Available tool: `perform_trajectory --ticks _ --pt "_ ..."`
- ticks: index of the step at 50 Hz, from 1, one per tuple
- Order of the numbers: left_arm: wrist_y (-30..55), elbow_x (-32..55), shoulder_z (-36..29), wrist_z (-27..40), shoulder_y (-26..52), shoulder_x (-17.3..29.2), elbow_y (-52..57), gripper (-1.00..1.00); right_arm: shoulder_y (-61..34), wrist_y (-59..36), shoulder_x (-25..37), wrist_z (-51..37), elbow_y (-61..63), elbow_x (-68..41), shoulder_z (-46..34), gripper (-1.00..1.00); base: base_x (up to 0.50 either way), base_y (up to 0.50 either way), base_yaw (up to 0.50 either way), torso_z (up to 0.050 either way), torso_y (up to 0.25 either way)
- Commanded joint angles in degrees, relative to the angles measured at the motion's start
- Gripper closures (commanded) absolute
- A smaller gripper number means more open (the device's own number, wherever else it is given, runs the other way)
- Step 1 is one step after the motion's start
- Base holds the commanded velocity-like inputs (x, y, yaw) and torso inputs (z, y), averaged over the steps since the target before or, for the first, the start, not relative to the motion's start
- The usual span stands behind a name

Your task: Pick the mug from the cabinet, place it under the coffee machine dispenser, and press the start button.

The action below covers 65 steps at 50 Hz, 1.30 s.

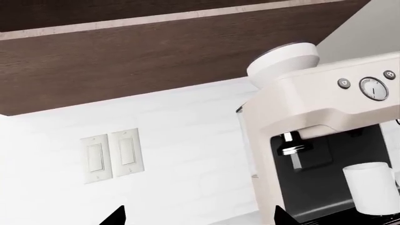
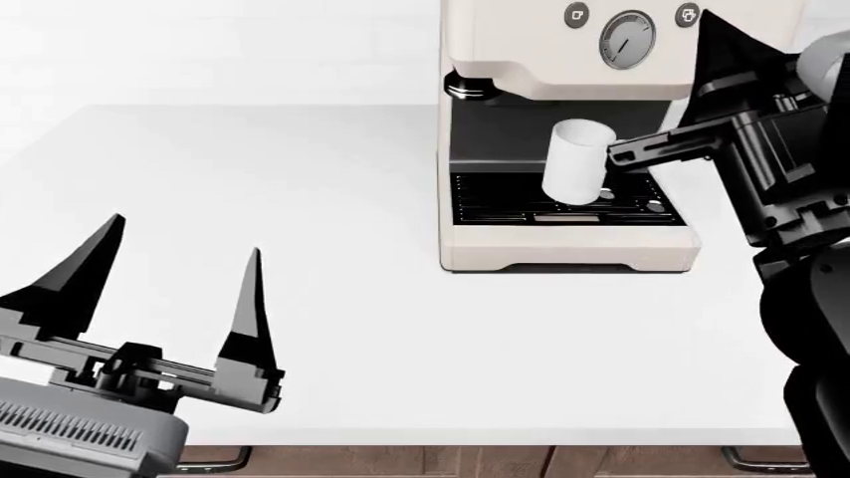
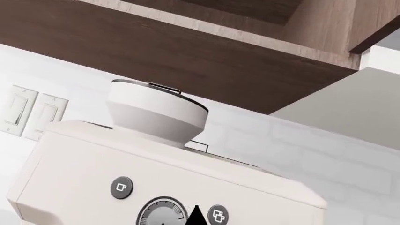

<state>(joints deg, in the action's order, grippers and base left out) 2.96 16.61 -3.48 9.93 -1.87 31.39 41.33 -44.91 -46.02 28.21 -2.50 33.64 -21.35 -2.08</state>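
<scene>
The mug (image 2: 576, 159) already sits on the slotted drip tray (image 2: 564, 207) in the black recess of the coffee machine (image 2: 571, 60), under the overhanging top, so the placing looks done & the button press is what's left. It seems a bit off to the side of the chrome outlet (image 1: 292, 149), but I can't tell exactly how well it lines up.

Left gripper (image 2: 166, 289) hangs low over the white counter (image 2: 332, 179), well apart from the machine, jaws spread wide, nothing between them. Right gripper (image 2: 711, 95) is up by the machine's front panel; only one dark tip shows in its wrist view, just under the round gauge (image 3: 164, 213) & near the two cup-icon buttons (image 3: 121, 186), so can't tell if its jaws are spread or closed.

Risks, as I judge them:
- tip lands on the gauge, not a button
- wrong button of the two; can't tell which is start
- right arm's lower link is close to the mug, could knock it off the tray

No brand or words readable; only cup symbols on the buttons
</scene>
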Motion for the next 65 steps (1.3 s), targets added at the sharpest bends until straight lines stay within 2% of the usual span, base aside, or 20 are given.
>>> perform_trajectory --ticks 1,65 --pt "-0.1 0.0 0.1 0.2 -0.2 0.1 0.0 -1.00 -0.7 0.7 -0.1 0.0 -2.5 0.8 -1.3 1.00 0.00 0.00 0.00 0.000 0.000" --pt "-1.2 0.2 0.5 1.0 -1.4 0.9 0.3 -1.00 -4.4 2.7 -0.5 -0.9 -10.6 2.9 -3.4 1.00 0.00 0.00 0.00 0.000 0.000"
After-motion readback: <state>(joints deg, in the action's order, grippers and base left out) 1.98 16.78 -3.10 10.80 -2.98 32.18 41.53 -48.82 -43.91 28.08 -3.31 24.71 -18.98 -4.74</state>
